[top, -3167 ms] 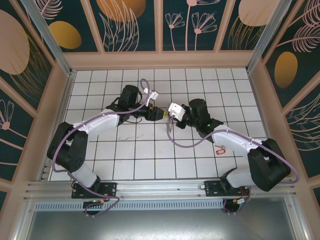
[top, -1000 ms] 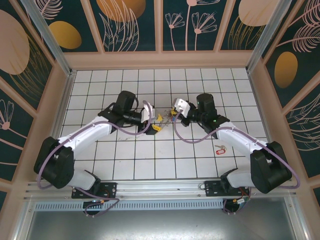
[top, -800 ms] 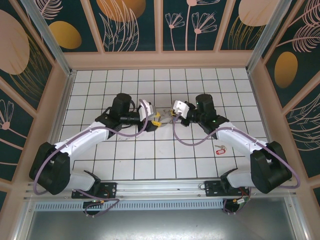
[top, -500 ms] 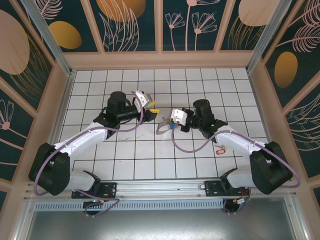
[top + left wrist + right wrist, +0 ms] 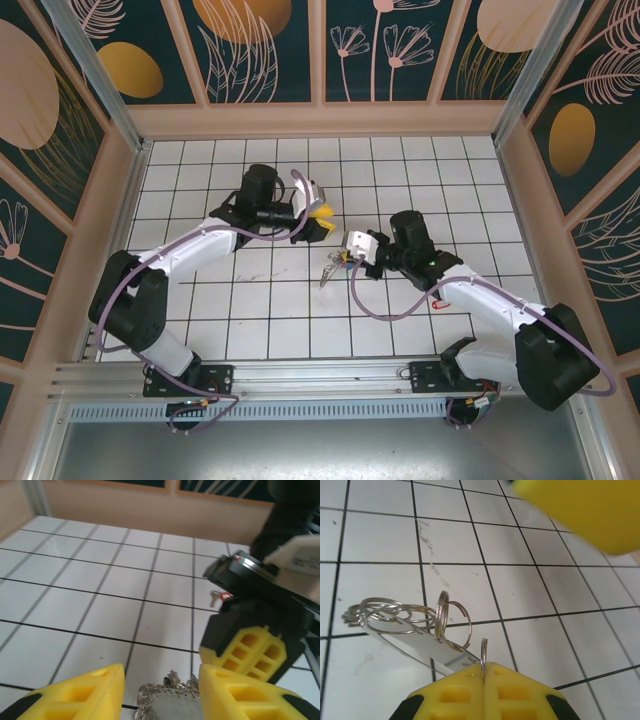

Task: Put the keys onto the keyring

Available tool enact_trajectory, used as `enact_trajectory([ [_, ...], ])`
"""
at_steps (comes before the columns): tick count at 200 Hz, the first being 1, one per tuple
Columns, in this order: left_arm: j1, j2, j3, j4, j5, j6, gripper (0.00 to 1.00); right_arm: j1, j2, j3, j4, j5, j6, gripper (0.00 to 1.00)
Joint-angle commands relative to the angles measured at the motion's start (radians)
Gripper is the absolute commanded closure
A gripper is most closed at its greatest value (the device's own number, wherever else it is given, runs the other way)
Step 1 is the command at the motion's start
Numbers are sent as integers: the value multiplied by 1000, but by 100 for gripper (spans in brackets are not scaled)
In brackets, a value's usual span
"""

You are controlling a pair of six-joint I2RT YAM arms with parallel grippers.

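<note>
Presently the keyring [image 5: 420,646] is pinched by the right gripper [image 5: 483,674], whose jaws are shut on one of the small wire loops [image 5: 452,617]. The flat band and the other loops stand out ahead of its fingertips, above the tiled table [image 5: 530,587]. The left gripper [image 5: 161,676] is seen with its jaws apart and nothing held. The fringe of loops shows low in the gap between its fingers, though whether anything is touched there cannot be told. One key [image 5: 220,596] with a red tag lies on the tiles beyond the right gripper as seen from the left wrist, well apart from both sets of fingers. Other keys cannot be made out.

The step in hand is judged to be the reach of the free left gripper for the loops held by the right one. The key would best be taken by its tag end, so that its hole is left clear. The ring should be held steady with one loop turned toward the left fingers. A thin loop can be expected to twist under a sideways push, so the key should be brought slowly along the loop's own plane. The pinch on the ring should not be loosened until the key hangs free.
</note>
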Motion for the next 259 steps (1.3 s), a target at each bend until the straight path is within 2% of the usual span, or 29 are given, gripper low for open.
enact_trajectory([
  [1, -17, 36, 49, -130, 107, 106, 56, 2, -21, -6, -10, -63, 109, 100],
  [50, -19, 66, 61, -219, 160, 161, 57, -18, -31, -50, 80, -79, 272, 100],
  [156, -31, 146, 123, -338, 171, 234, 55, -18, -74, -90, 60, -47, 249, 100],
  [249, -49, 202, 211, -524, 189, 356, 56, -17, -76, -90, 49, -35, 239, 100],
  [259, -50, 209, 223, -557, 197, 381, 56, -49, -76, -90, 52, -42, 244, 100],
])
